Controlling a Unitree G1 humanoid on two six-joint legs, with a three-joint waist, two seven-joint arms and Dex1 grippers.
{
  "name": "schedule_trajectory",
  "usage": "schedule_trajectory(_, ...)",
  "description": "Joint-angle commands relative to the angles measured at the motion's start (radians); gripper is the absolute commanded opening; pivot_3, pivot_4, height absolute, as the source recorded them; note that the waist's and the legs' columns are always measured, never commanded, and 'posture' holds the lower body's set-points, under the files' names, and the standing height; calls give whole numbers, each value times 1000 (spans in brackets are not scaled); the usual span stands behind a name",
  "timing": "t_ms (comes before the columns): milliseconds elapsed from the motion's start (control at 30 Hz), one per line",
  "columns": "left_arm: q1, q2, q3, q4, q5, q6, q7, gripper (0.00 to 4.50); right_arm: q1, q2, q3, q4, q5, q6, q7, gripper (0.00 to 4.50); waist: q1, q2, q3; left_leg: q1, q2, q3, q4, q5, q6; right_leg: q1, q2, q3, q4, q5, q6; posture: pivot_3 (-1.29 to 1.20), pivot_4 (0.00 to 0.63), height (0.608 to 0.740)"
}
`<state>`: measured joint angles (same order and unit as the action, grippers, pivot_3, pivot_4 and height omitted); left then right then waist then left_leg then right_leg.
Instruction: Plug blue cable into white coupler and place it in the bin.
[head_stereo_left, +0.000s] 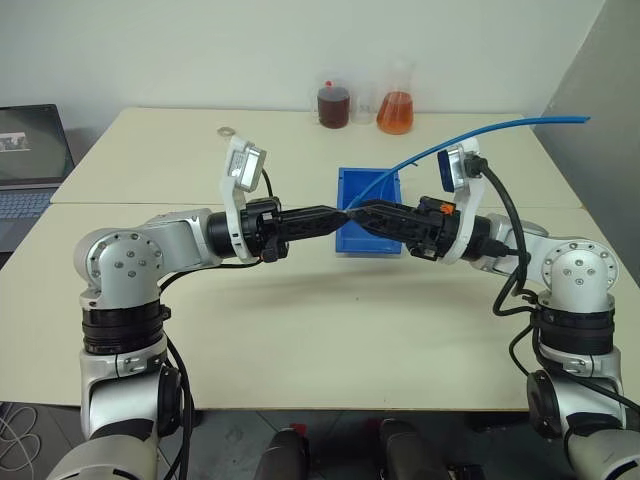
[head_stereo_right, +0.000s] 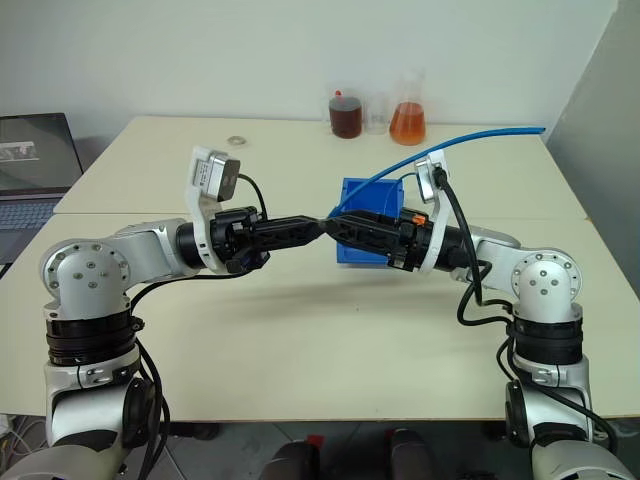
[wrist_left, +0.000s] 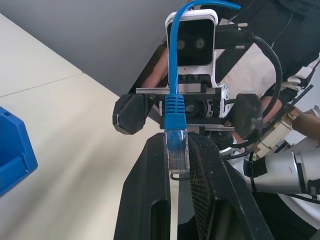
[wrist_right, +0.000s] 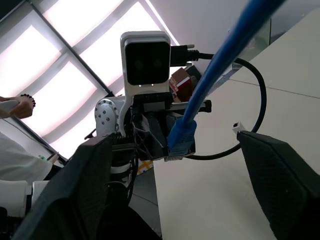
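Your left gripper (wrist_left: 177, 165) was pinched shut on the blue cable's (head_stereo_left: 455, 141) translucent plug, which stood between its two black fingers (wrist_left: 147, 190) in the left wrist view. Your right gripper (wrist_right: 175, 175) faced it with its fingers spread wide apart and nothing between them; the cable ran through that gap without touching either finger. Seen from your head, both grippers pointed inward and met tip to tip above the pale table (head_stereo_left: 330, 330), in front of the bin (head_stereo_left: 368, 190). The bin sat on the table behind them, open top up. From the meeting point, the cable rose over your right arm and arched off toward the table's far right corner. You could not tell where the white coupler was. Two flasks of liquid, one dark (head_stereo_left: 333, 105) and one orange (head_stereo_left: 395, 112), stood at the far edge of the table, and a laptop (head_stereo_left: 30, 160) sat to your left.
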<state>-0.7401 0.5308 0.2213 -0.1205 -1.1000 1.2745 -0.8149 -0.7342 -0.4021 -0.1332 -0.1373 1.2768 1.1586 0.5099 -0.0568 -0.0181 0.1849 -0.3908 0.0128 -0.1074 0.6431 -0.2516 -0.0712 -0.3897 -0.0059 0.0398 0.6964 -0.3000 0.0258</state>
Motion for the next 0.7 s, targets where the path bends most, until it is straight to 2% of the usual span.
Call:
schedule_trajectory(33,2,-3,15,-45,-42,-14,12,226,-38,-3,-2,6,-15,-25,41,3055,0,0,0,0,0,0,0,0,0,0,0,0,0,0,0,0,150,740)
schedule_trajectory(433,8,20,15,-44,-43,-29,17,226,-33,-17,4,-1,-6,19,101,165,0,0,0,0,0,0,0,0,0,0,0,0,0,0,0,0,150,740)
schedule_trajectory(700,12,27,5,-54,-33,-35,12,226,-31,-20,11,-9,-4,36,117,75,0,0,0,0,0,0,0,0,0,0,0,0,-1,0,0,0,150,740)
